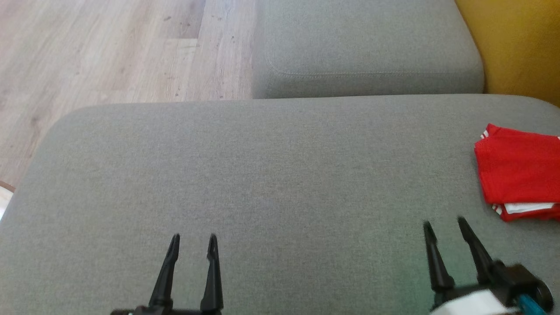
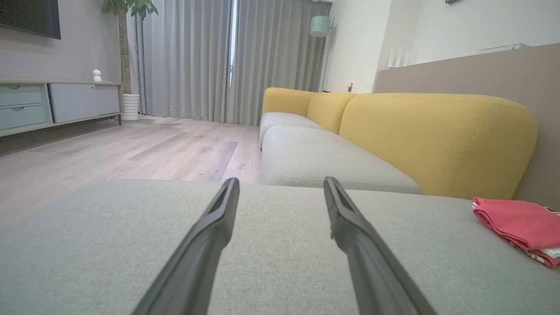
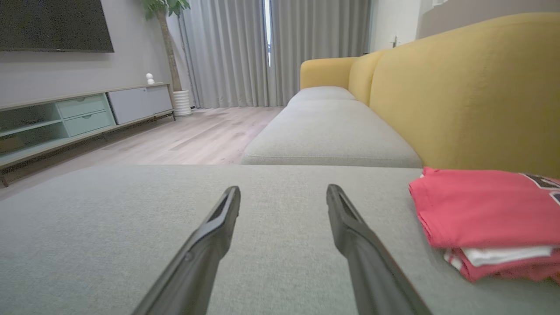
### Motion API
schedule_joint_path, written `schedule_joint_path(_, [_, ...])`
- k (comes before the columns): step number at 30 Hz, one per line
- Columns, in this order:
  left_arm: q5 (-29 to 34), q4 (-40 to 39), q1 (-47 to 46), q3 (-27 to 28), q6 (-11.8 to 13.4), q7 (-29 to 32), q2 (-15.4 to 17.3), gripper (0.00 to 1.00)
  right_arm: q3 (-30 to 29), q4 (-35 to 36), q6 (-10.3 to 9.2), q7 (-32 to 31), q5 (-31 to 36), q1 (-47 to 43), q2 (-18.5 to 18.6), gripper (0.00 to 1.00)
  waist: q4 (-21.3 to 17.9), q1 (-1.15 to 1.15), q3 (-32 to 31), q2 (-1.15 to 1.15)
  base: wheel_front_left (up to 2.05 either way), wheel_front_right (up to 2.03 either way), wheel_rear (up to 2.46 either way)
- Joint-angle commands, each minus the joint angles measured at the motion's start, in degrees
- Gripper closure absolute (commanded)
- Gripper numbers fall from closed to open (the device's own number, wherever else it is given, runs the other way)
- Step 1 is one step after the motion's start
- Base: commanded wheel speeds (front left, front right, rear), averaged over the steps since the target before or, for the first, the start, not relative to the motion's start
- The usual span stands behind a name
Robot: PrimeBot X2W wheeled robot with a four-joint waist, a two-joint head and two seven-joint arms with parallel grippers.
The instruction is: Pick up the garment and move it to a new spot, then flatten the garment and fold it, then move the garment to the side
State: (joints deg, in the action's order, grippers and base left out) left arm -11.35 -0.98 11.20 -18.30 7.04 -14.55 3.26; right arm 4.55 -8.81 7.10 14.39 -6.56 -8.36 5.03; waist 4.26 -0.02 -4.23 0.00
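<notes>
Foreground: left gripper (image 1: 194, 236) and right gripper (image 1: 444, 221), both over the broad grey seat cushion (image 1: 262, 175); the fingers of each are spread apart and hold nothing. Just beyond and to the right of the right gripper, near it but not touching: the red garment (image 1: 518, 168), folded into a compact stack; white trim shows at its near edge; it lies at the cushion's right side, before the yellow backrest (image 1: 520, 43). Beyond: a second grey cushion (image 1: 367, 43); to its left, pale wooden floor (image 1: 109, 43).
</notes>
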Motion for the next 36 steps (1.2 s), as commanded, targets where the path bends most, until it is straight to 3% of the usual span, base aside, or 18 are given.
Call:
schedule_joint_path(1, [0.4,-1.8,-1.6,2.3,-0.2,-0.4,-0.4,0.00,0.1,2.3,0.39,0.6,0.5,1.0,-0.1,0.00,0.1,0.02,-0.3,0.00,0.00,0.00,0.00])
schedule_joint_path(16, [0.9,-0.5,-0.4,3.5,-1.0,-0.4,-0.4,0.00,-1.9,3.2,0.39,0.6,0.5,-2.2,-1.6,0.00,-0.3,0.02,-1.9,0.00,0.00,0.00,0.00])
schedule_joint_path(22, [2.1,-0.8,-0.3,3.8,0.7,-0.4,-0.4,0.00,-1.8,3.5,0.39,0.6,0.7,-2.5,-1.5,0.00,-0.4,0.02,-2.3,0.00,0.00,0.00,0.00])
schedule_joint_path(23, [1.8,1.1,1.8,1.7,0.3,0.0,0.0,1.00,-3.0,1.4,0.00,0.0,0.5,-4.2,-1.9,1.00,-0.4,0.02,-2.3,0.00,0.00,0.00,0.00])
schedule_joint_path(29, [1.1,4.3,2.8,1.6,0.3,0.3,0.0,1.00,-2.8,-1.9,0.00,-0.2,-0.2,-4.5,-2.0,1.00,-0.4,0.02,-2.2,0.00,0.00,0.00,0.00])
schedule_joint_path(36, [-4.7,4.8,1.6,2.7,-0.5,1.3,0.4,1.00,-3.1,-2.1,0.03,-1.3,-6.1,-3.3,-1.7,1.00,-0.7,0.02,-1.8,0.00,0.00,0.00,0.00])
